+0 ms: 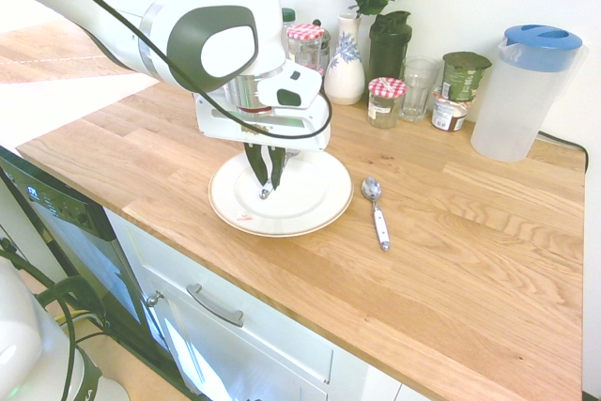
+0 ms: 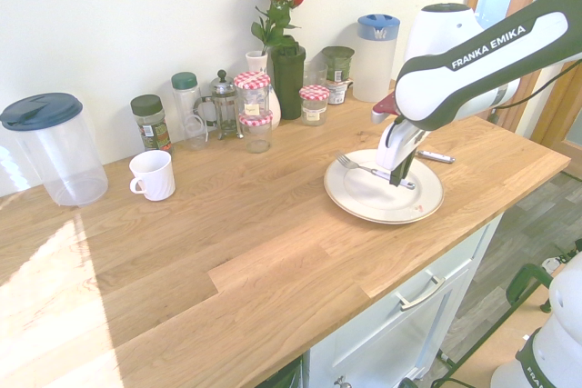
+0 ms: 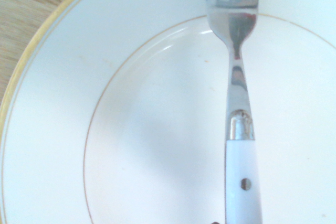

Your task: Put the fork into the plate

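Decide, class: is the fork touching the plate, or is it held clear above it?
Cannot tell. In the second exterior view the fork is held low across the plate by the gripper, but no view plainly shows contact or a gap.

bright daylight washes out the worktop [image 2: 55,261] left of the white mug [image 2: 152,174]; wide-angle views bend at edges; wrist view soft, faint shadow on the plate [image 3: 63,129]

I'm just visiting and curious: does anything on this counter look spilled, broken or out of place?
Nothing looks spilled or broken. The fork is held across the plate by the end effector. The only stray item is a spoon lying alone on the wood beside the plate. The jars by the wall stand upright.
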`<act>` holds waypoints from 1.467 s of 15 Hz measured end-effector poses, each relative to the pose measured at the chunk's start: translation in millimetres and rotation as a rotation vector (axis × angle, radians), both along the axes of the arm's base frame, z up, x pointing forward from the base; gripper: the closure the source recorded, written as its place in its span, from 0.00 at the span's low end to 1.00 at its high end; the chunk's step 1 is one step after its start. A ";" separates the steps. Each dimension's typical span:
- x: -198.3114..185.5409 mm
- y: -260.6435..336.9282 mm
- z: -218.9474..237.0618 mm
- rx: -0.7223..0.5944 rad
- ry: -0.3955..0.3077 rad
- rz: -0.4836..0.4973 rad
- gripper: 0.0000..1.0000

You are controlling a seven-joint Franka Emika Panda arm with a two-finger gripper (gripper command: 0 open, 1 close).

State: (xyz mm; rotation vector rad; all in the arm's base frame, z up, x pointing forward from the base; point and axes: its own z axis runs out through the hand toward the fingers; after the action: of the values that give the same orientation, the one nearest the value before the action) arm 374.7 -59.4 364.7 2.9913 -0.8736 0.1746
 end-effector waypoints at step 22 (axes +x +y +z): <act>-6.0 -13.4 -2.0 0.003 0.034 -0.016 0.00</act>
State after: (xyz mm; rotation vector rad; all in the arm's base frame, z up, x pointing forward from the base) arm 368.7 -72.8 362.8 2.9797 -0.8947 0.1212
